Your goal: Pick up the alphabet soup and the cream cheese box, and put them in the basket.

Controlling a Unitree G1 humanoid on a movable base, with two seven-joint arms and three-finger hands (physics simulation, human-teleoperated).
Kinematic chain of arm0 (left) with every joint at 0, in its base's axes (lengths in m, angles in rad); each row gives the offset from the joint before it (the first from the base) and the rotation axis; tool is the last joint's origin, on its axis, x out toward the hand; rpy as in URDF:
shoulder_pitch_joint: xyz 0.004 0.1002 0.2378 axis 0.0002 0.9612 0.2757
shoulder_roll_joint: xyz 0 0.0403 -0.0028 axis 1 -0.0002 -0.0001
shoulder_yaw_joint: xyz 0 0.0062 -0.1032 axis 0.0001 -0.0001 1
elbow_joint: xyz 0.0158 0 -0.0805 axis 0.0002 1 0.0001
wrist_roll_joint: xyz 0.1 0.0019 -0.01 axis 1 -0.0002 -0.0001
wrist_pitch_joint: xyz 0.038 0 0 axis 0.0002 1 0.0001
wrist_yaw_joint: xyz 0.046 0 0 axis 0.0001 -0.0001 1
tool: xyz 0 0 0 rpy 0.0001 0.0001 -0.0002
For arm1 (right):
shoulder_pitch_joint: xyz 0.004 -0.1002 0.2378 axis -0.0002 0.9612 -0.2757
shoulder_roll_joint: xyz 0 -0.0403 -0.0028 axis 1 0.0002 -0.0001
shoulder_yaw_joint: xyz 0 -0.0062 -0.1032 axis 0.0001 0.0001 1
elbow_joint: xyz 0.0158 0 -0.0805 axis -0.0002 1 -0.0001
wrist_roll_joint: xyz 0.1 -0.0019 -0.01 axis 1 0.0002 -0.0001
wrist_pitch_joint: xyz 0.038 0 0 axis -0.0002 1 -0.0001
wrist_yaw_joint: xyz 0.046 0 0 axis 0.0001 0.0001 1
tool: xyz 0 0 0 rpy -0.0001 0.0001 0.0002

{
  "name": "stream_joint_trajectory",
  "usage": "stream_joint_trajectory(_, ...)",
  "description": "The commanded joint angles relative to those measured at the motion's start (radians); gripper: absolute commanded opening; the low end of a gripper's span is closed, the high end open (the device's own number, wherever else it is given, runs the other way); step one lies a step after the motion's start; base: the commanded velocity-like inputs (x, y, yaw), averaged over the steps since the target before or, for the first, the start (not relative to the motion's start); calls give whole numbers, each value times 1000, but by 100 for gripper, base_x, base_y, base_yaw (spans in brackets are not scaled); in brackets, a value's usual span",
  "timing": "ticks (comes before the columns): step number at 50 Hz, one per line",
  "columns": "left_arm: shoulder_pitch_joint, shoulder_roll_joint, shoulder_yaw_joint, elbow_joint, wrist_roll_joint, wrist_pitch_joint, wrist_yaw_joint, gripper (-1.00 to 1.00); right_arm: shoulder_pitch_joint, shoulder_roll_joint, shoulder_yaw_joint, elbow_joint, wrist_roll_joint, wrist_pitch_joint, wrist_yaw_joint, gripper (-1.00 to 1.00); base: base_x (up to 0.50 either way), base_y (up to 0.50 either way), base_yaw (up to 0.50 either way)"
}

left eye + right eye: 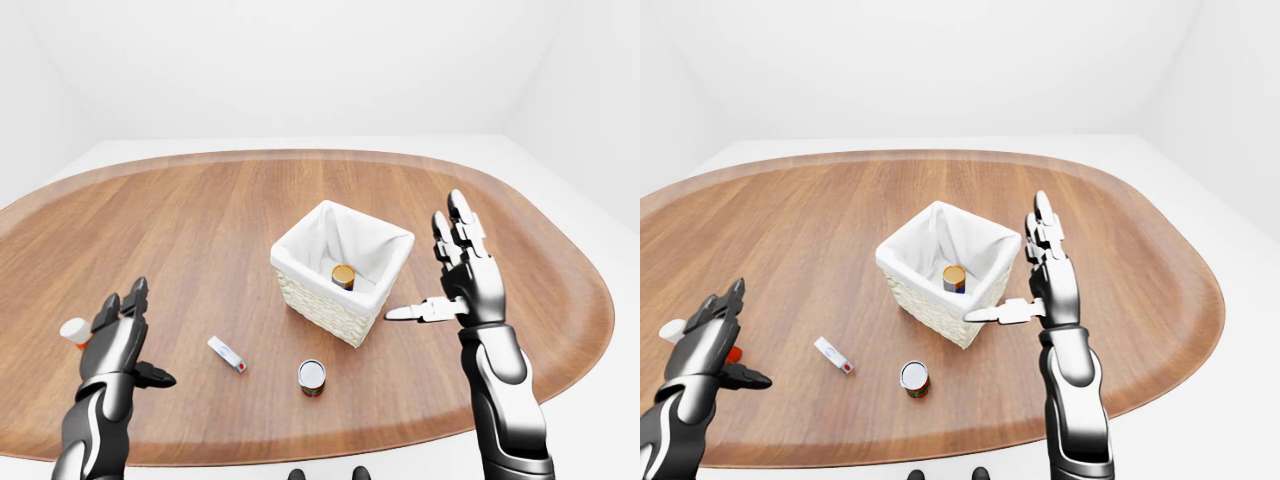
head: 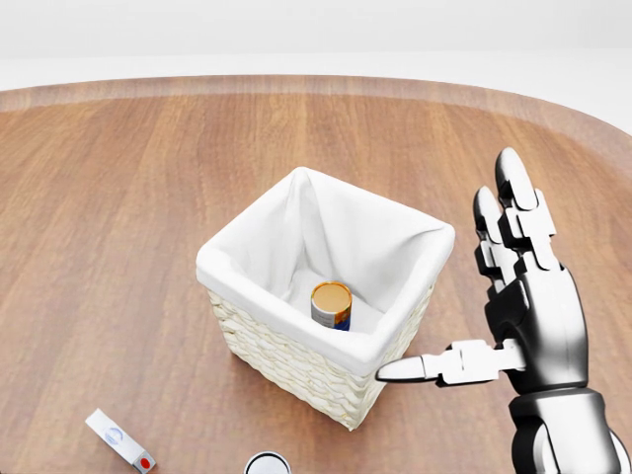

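Observation:
The alphabet soup can [image 2: 332, 304], orange-topped with a blue label, stands upright inside the white-lined wicker basket [image 2: 259, 336]. The cream cheese box [image 2: 120, 439], a small flat white box with a red dot, lies on the table to the lower left of the basket. My right hand [image 2: 449, 272] is open beside the basket's right corner, fingers pointing up and thumb pointing left, holding nothing. My left hand [image 1: 150, 335] shows only in the eye views, open and empty at the lower left, left of the cream cheese box [image 1: 227, 353].
A second can [image 1: 312, 377] with a pale lid stands below the basket near the table's near edge. A small white bottle with an orange cap [image 1: 75, 331] sits by my left hand. The oval wooden table [image 1: 200, 220] stretches wide around the basket.

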Motion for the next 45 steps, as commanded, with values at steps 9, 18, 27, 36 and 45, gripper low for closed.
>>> stream_joint_trajectory(9, -37, 22, -54, 28, 236, 0, 203, 100, 1, -5, -14, 3, 28, 0, -10, 100, 0, 0, 0)
stream_joint_trajectory(18, -63, 22, -116, 47, 364, 0, 331, 100, 0, -6, -21, -9, 39, 0, -12, 100, 0, 0, 0)
stream_joint_trajectory(27, -117, 24, -190, 160, 419, 0, 422, 100, -12, -9, -41, -22, 62, 0, -17, 100, 0, 0, 0)
stream_joint_trajectory(36, -170, 34, -255, 255, 476, 0, 510, 100, -43, -26, -102, -36, 132, 0, -37, 100, 0, 0, 0)
stream_joint_trajectory(45, -227, 24, -320, 379, 515, 0, 545, 100, -63, -45, -160, -64, 218, 0, -64, 100, 0, 0, 0)
